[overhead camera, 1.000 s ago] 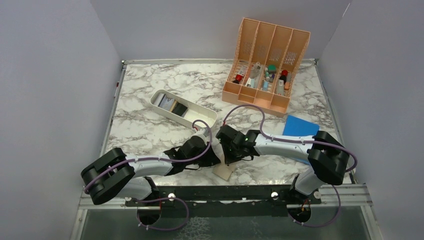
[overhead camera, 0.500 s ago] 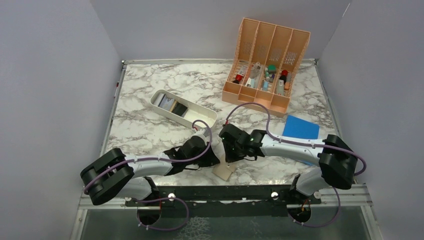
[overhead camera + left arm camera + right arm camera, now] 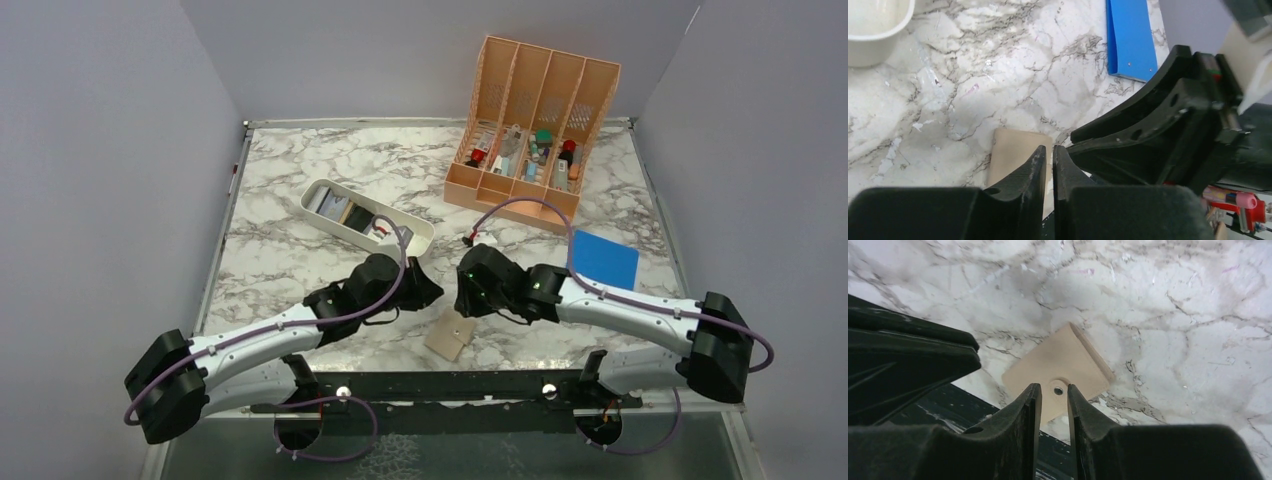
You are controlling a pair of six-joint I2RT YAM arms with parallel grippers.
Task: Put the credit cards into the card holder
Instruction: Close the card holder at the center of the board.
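Both arms have lifted off. The card holder (image 3: 448, 337) lies folded on the marble just beneath my right gripper (image 3: 1053, 390), jaws eased slightly apart, empty. Left gripper (image 3: 1049, 150) is nearly together, empty too. All done, I reckon.

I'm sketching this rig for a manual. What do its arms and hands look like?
Both the left arm and right arm have white tubular links between bulky black joints, with a purple cable looping alongside. The left hand and right hand each have two matte-black tapered fingers.
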